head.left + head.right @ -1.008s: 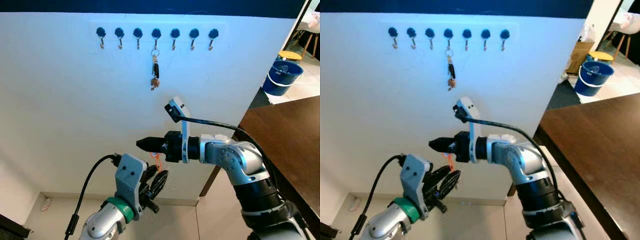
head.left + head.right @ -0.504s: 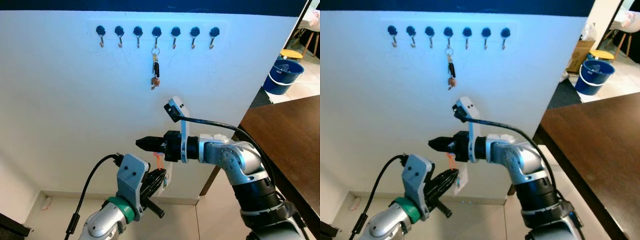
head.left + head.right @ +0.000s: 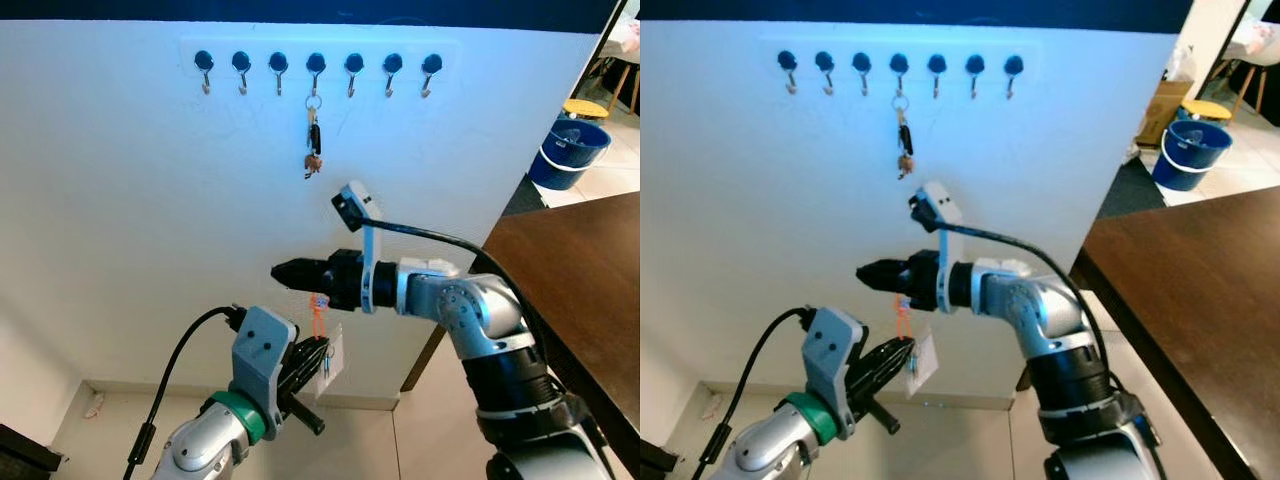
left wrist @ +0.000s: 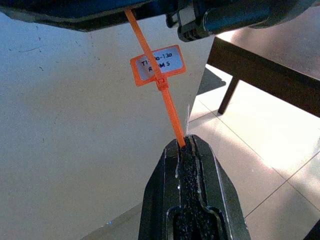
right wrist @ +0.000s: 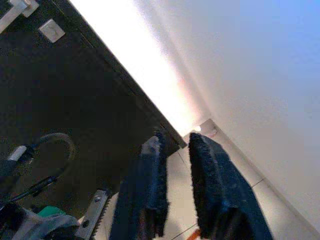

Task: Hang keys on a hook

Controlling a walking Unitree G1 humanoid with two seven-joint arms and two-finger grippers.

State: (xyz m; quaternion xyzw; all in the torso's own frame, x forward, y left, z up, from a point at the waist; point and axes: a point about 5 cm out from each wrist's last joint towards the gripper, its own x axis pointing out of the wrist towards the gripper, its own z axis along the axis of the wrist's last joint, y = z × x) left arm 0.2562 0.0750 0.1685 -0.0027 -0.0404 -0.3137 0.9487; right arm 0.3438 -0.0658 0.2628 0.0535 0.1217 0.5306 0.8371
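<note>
So, looking at a white wall with a row of dark hooks up near the top. Got one key bunch already dangling off the middle hook, flat against the wall.

Lower down, well below that bunch, found the right gripper stretched out sideways, pointing toward the robot's left and close to the wall. Seeing a slim gap between its fingers in the wrist view, but can't tell whether anything's pinched deeper in. Noticed a speck of orange right at the base of them, though.

Spotted an orange tag on a long orange strip, strung from under the right gripper down to the left gripper. Clamped tight on the tail end of that strip, fingers pressed together with no gap. Some printed text on the tag's label, too blurry to read properly. Also a white card just beside the left gripper's tips.

Off to the right: a dark wooden table, and farther back a blue bucket on the tiled floor.
</note>
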